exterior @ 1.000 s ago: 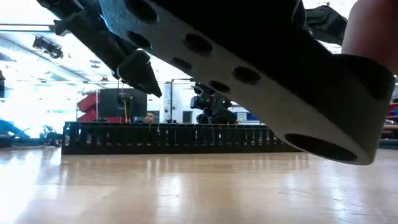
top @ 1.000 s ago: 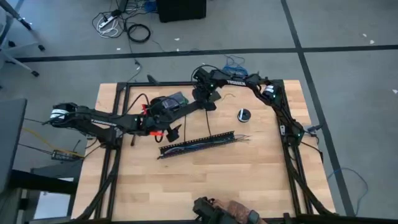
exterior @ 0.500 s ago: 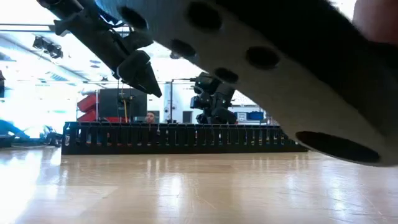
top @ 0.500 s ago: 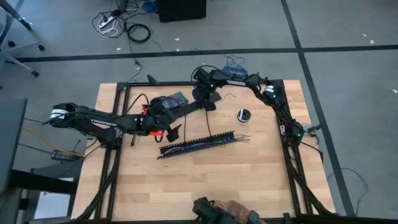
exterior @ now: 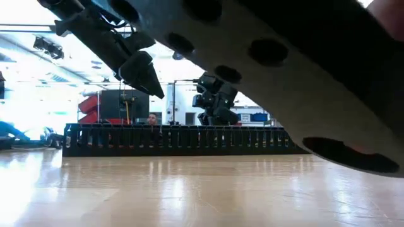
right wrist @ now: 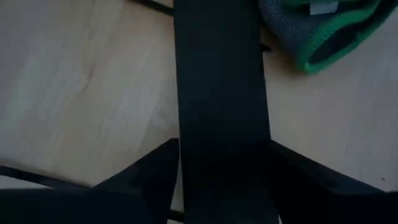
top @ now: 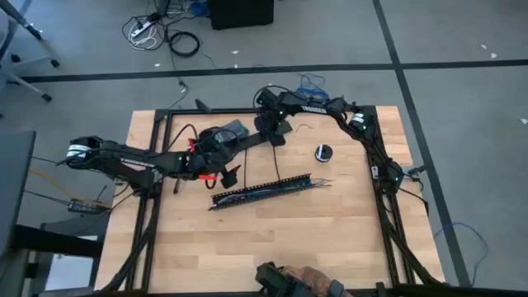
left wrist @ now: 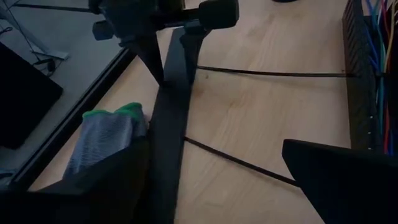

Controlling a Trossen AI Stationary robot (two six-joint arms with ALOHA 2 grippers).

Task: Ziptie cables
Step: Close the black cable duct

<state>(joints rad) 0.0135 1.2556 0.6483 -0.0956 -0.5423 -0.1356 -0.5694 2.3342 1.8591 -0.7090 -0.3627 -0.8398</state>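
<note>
Left pincer hung wide open left of centre, above two zipties on the counter. Right pincer sat upper centre, grip state unclear. Cables lay in the channel mid-frame.

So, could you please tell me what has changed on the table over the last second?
Very little. In the low view, the large dark object close to the camera has shifted across the picture. The left gripper and right gripper hang where they were, and the black slotted channel with the cables in it and the zipties on the table have not moved.
</note>
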